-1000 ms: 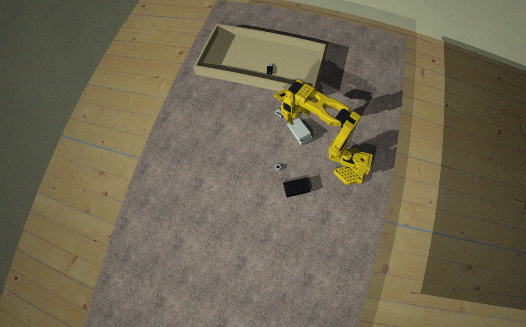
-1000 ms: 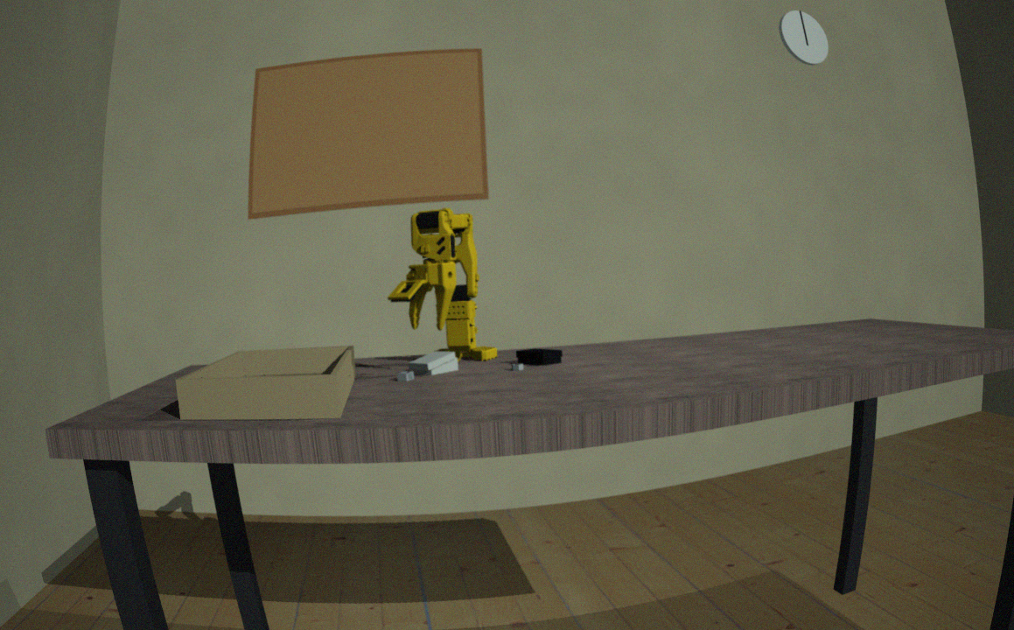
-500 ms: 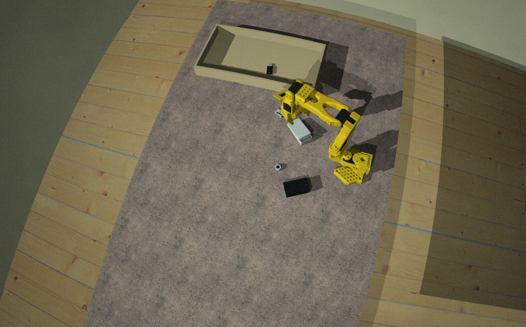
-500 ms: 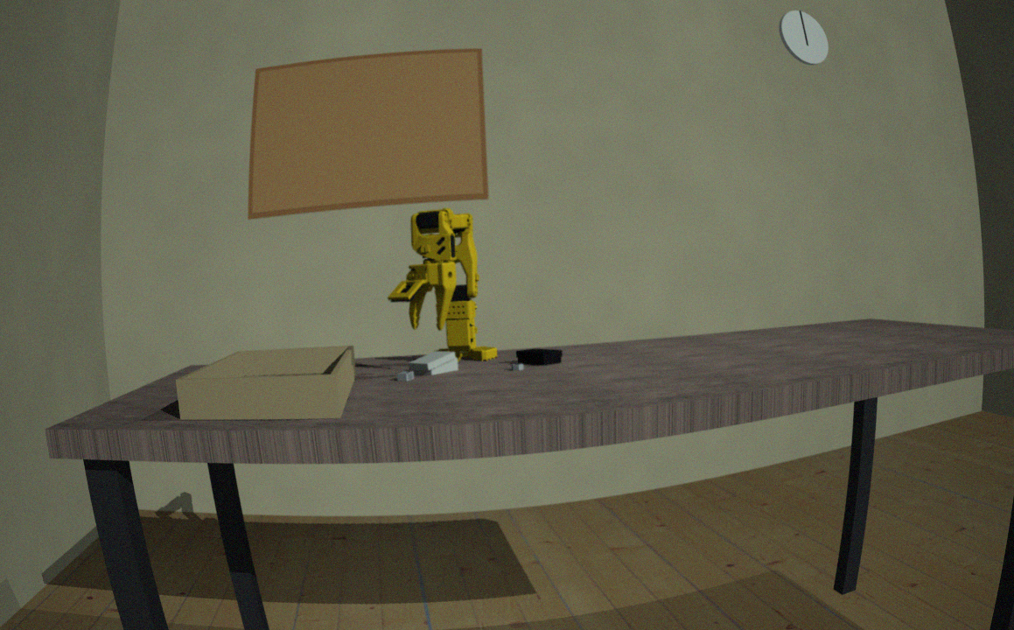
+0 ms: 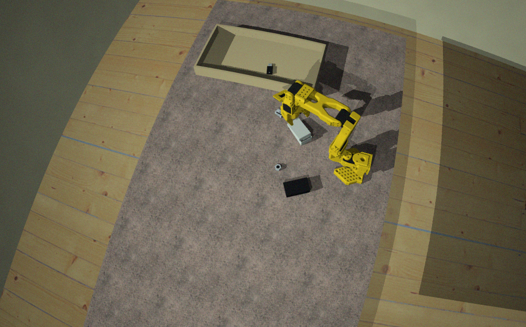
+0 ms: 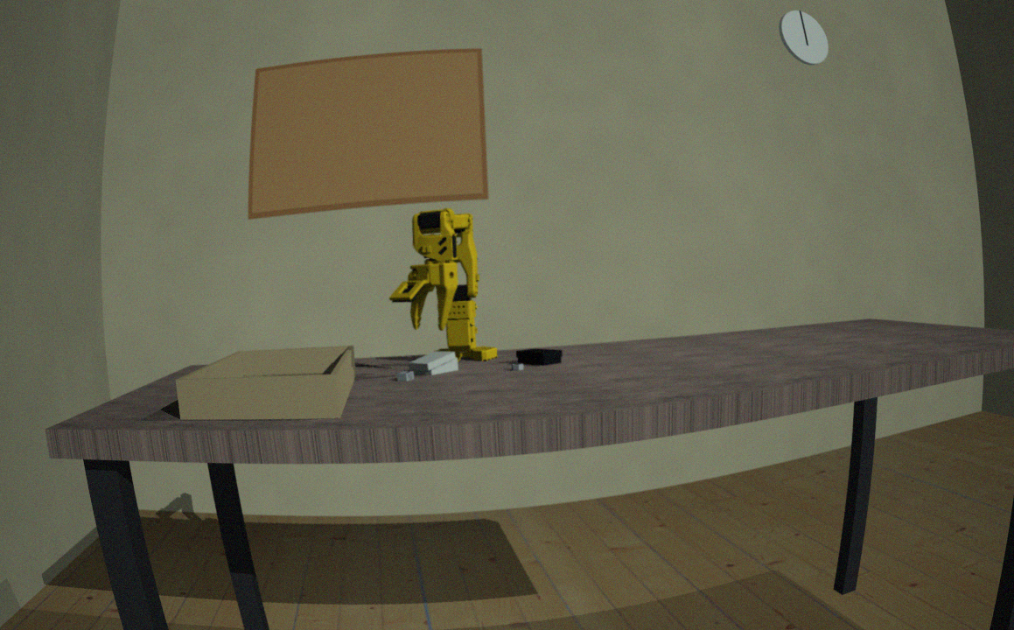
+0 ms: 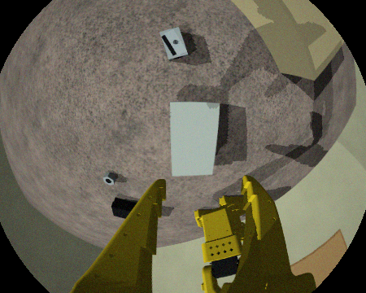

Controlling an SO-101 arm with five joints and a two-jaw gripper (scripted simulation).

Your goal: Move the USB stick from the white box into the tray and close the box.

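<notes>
Mottled table; USB stick in tray; hand open.

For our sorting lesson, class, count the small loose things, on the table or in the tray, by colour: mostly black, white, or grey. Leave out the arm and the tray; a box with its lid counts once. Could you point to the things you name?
Black: 2 (USB stick (image 5: 269, 70), black box (image 5: 296, 187) (image 6: 538, 360) (image 7: 123, 207))
White: 1 (white box (image 5: 299, 130) (image 6: 433, 361) (image 7: 194, 140))
Grey: 2 (sharpener (image 5: 278, 112) (image 6: 404, 376) (image 7: 180, 41), nut (image 5: 278, 165) (image 6: 517, 367) (image 7: 106, 176))
Total: 5

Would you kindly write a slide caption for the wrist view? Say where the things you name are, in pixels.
Open gripper (image 7: 204, 179) above a white box (image 7: 194, 139), sharpener (image 7: 174, 43) beyond.
</notes>
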